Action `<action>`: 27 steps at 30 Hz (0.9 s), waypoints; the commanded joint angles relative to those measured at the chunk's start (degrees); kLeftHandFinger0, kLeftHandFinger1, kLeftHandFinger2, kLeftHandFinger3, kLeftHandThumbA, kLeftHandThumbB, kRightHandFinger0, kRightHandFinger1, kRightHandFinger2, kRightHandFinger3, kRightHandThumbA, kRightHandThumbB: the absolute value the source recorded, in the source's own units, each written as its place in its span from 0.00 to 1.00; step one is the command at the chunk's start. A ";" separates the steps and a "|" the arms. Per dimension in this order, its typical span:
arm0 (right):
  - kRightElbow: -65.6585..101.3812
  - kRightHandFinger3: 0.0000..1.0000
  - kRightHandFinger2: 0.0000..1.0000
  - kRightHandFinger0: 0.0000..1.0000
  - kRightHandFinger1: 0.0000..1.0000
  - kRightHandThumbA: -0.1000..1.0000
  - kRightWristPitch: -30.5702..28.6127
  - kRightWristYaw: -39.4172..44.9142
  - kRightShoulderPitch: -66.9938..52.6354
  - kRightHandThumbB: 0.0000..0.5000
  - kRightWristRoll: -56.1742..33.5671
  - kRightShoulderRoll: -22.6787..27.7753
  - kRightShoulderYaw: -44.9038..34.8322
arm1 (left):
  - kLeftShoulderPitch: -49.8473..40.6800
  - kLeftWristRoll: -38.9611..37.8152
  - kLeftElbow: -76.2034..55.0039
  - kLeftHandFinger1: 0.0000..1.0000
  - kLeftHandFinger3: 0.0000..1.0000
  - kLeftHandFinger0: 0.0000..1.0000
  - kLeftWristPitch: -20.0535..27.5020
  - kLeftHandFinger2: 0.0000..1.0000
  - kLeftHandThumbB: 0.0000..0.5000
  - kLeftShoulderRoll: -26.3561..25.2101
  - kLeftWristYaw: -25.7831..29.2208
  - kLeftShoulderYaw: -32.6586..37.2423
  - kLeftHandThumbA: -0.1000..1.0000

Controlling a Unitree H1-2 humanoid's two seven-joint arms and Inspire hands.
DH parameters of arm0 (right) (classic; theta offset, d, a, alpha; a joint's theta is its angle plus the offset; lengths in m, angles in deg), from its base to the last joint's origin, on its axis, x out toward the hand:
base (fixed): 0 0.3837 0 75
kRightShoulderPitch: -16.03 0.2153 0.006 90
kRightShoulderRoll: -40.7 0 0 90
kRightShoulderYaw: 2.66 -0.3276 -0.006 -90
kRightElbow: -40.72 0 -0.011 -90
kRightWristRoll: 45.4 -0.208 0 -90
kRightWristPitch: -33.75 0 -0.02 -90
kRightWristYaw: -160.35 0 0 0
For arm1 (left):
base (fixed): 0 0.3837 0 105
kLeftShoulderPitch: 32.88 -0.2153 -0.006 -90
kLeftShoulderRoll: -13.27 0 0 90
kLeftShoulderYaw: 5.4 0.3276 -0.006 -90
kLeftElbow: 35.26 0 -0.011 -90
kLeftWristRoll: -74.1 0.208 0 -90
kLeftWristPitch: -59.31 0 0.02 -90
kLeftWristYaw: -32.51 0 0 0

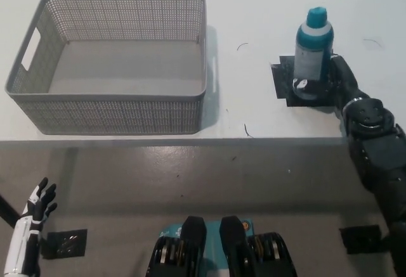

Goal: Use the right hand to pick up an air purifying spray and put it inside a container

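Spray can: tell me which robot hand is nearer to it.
Right. The black right robot hand is wrapped around the lower part of the spray can on the table; the white left robot hand hangs far off, below the table edge at lower left.

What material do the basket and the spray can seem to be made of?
Basket: probably moulded plastic, matte grey, judging by its fine perforated walls and cut-out handle. Spray can: likely metal with a glossy printed surface and a teal, plastic-looking cap; the look leaves it uncertain.
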 commanded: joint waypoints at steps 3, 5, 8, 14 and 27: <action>-2.75 0.52 0.50 0.40 0.46 0.00 -10.12 -11.16 2.89 0.76 -3.77 -3.91 -5.30 | -0.40 -0.71 -2.38 1.00 1.00 1.00 0.74 1.00 0.72 -0.10 0.80 -0.59 1.00; -2.25 0.49 0.48 0.40 0.45 0.00 -11.11 -11.58 3.61 0.77 -2.93 -4.25 -5.56 | -0.05 -0.69 -2.34 1.00 1.00 1.00 0.64 1.00 0.71 -0.20 0.78 -0.63 1.00; 1.27 0.48 0.47 0.41 0.43 0.00 -10.52 -10.05 4.61 0.75 -4.66 -5.45 -6.90 | -0.30 -0.72 -2.43 1.00 1.00 1.00 0.49 1.00 0.71 -0.48 0.60 -0.71 1.00; 11.07 0.50 0.50 0.46 0.45 0.00 -8.71 -10.56 8.94 0.73 -2.27 -8.44 -4.81 | -0.43 -0.11 -2.37 1.00 1.00 1.00 0.71 1.00 0.72 -0.92 0.28 -0.40 1.00; 20.45 0.42 0.43 0.43 0.39 0.00 -3.45 -8.30 16.18 0.81 0.65 -17.90 4.01 | -0.18 2.19 -2.45 1.00 1.00 1.00 0.70 1.00 0.68 0.02 0.77 1.11 1.00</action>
